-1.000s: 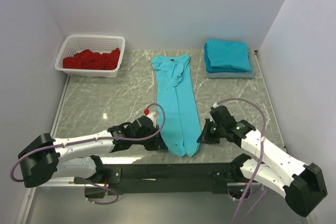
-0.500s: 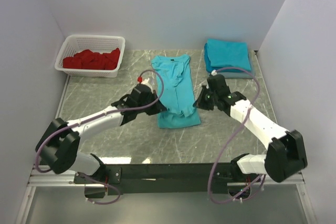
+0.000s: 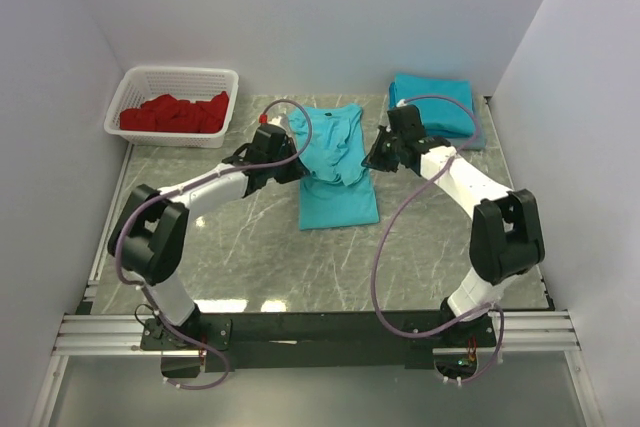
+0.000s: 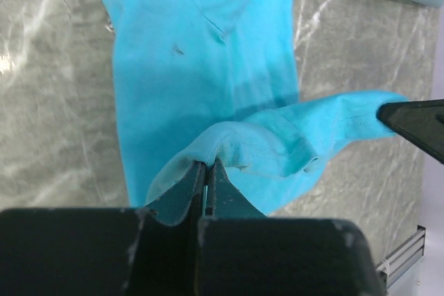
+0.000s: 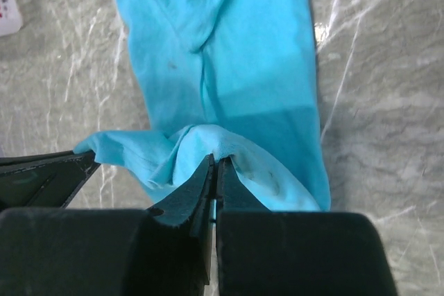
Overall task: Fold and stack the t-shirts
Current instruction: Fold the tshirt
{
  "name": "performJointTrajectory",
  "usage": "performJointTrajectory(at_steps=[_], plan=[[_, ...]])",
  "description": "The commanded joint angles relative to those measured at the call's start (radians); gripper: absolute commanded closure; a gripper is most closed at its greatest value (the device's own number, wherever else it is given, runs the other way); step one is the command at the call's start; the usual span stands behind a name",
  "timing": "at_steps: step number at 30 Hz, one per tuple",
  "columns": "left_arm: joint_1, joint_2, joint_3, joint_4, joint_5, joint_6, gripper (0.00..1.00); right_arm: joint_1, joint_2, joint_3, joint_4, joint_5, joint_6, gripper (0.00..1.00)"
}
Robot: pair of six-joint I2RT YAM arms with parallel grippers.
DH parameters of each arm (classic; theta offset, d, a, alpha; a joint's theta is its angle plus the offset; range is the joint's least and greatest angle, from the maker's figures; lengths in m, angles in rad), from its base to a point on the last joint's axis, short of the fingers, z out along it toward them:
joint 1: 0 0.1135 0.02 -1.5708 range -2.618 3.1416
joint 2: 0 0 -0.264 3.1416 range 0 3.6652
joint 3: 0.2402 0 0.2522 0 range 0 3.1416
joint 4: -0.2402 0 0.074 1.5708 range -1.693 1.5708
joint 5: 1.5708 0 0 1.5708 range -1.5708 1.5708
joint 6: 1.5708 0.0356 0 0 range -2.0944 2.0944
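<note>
On your grey marble table (image 3: 250, 257), the long turquoise fabric t-shirt (image 3: 340, 207) lies mid-table, near hem raised over its middle. A stack of folded turquoise shirts (image 3: 432, 107) sits far right. Your left gripper (image 4: 206, 171) and right gripper (image 5: 215, 166) each pinch that hem, jaws closed tight.

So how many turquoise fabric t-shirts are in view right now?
2 at least: one soft turquoise t-shirt mid-table, pinched by the left gripper and right gripper; a folded turquoise pile at the far right, its layers too unclear to count.
</note>
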Motion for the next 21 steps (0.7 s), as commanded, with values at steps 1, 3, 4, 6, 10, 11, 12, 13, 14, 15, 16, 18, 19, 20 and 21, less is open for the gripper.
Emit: performJointTrajectory(at_steps=[1,3,4,6,10,11,12,13,14,15,16,18,19,20,21], plan=[[0.023,0.052,0.066,0.0,0.044,0.053,1.0,-0.016,0.039,0.068,0.022,-0.012,-0.015,1.0],[0.037,0.075,0.091,-0.003,0.058,0.056,1.0,-0.023,0.076,0.092,0.019,-0.015,-0.016,1.0],[0.04,0.097,0.095,0.002,0.067,0.057,1.0,-0.025,0.087,0.1,0.014,-0.015,-0.016,1.0],[0.054,0.118,0.114,0.009,0.093,0.057,1.0,-0.034,0.122,0.123,0.014,-0.013,-0.018,1.0],[0.072,0.184,0.149,0.0,0.116,0.062,0.98,-0.051,0.203,0.166,-0.003,-0.022,-0.024,1.0],[0.075,0.19,0.152,0.002,0.113,0.061,0.95,-0.053,0.217,0.184,-0.003,-0.022,-0.027,1.0],[0.08,0.194,0.151,0.009,0.119,0.061,0.91,-0.057,0.231,0.191,-0.001,-0.027,-0.03,0.99],[0.083,0.2,0.148,0.02,0.122,0.059,0.76,-0.062,0.258,0.2,-0.001,-0.027,-0.03,0.92],[0.087,0.201,0.148,0.029,0.121,0.058,0.68,-0.063,0.272,0.218,-0.001,-0.032,-0.038,0.92],[0.094,0.203,0.154,0.026,0.113,0.059,0.62,-0.066,0.283,0.231,0.005,-0.039,-0.039,0.9],[0.1,0.201,0.161,0.02,0.09,0.071,0.47,-0.072,0.304,0.244,-0.001,-0.055,-0.052,0.77],[0.112,0.184,0.198,0.0,0.073,0.093,0.17,-0.077,0.312,0.3,-0.021,-0.052,-0.062,0.38],[0.115,0.175,0.201,0.002,0.069,0.1,0.08,-0.076,0.308,0.307,-0.027,-0.047,-0.067,0.26],[0.115,0.146,0.201,0.009,0.065,0.107,0.01,-0.077,0.285,0.307,-0.023,-0.044,-0.075,0.2],[0.115,0.129,0.189,0.019,0.065,0.108,0.0,-0.076,0.268,0.285,-0.014,-0.044,-0.078,0.18]])
